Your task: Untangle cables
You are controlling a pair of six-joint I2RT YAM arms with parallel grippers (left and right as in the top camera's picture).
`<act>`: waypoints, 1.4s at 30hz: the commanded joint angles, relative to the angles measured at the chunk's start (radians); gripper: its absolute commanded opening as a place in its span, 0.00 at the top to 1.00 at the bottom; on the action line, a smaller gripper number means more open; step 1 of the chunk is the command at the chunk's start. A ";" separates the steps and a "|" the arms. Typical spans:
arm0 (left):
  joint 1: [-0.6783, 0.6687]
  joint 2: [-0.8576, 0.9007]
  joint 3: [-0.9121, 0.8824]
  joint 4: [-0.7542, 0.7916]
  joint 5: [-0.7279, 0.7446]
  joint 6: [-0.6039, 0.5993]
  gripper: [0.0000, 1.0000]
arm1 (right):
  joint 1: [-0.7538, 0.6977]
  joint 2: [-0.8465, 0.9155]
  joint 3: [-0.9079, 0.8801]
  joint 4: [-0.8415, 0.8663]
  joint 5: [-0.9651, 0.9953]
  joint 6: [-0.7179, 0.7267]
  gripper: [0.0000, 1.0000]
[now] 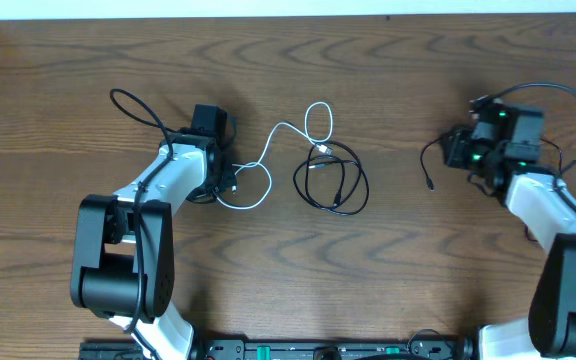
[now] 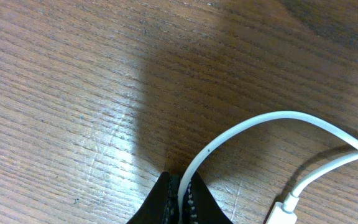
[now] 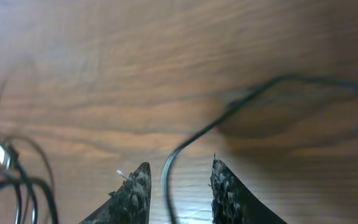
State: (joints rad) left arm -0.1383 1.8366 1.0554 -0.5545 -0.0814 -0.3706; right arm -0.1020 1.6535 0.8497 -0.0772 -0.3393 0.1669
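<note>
Roughly, I am judging the untangling to be about two-thirds done on the brown wood-grain table (image 1: 388,270). Of the cables, a thin, glossy white cord (image 1: 280,128) is running out toward 9 o'clock from the middle in the overhead view. It is curling into one loop beside the left pincer (image 2: 179,186), which is clamping tight on that white cord (image 2: 247,124) right at its tips. A thin black coil (image 1: 367,183) of slack rings is sitting at the centre. The white cord's far end, with its small loop, is meeting that black coil at the coil's 12 o'clock, so I am counting that crossing as the work left. A separate, very thin loose black cord (image 1: 426,165) is lying well apart at 3 o'clock, looking already free. The right pincer (image 3: 179,180) is standing with its jaws parted. The loose black cord (image 3: 191,140) is passing through the gap without being squeezed, so I am reading it as gripping nothing. All three cords are looking limp and light, and likely to slide if dragged.
</note>
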 commanded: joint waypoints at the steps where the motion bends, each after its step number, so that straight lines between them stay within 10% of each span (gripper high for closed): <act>1: 0.008 0.037 -0.025 -0.009 -0.004 -0.013 0.93 | 0.043 0.035 0.006 -0.021 -0.007 -0.036 0.72; 17: 0.008 0.037 -0.025 -0.009 -0.004 -0.013 0.93 | 0.174 0.161 0.006 -0.094 0.217 -0.165 0.76; 24: 0.008 0.037 -0.025 -0.005 -0.004 -0.013 0.93 | 0.191 0.165 0.006 -0.170 0.406 -0.164 0.99; 42: 0.008 0.037 -0.025 -0.005 0.007 -0.013 0.93 | 0.039 0.058 0.077 -0.159 0.597 -0.048 0.99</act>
State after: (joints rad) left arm -0.1383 1.8366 1.0554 -0.5541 -0.0811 -0.3706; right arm -0.0032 1.7649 0.8848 -0.2352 0.1757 0.0925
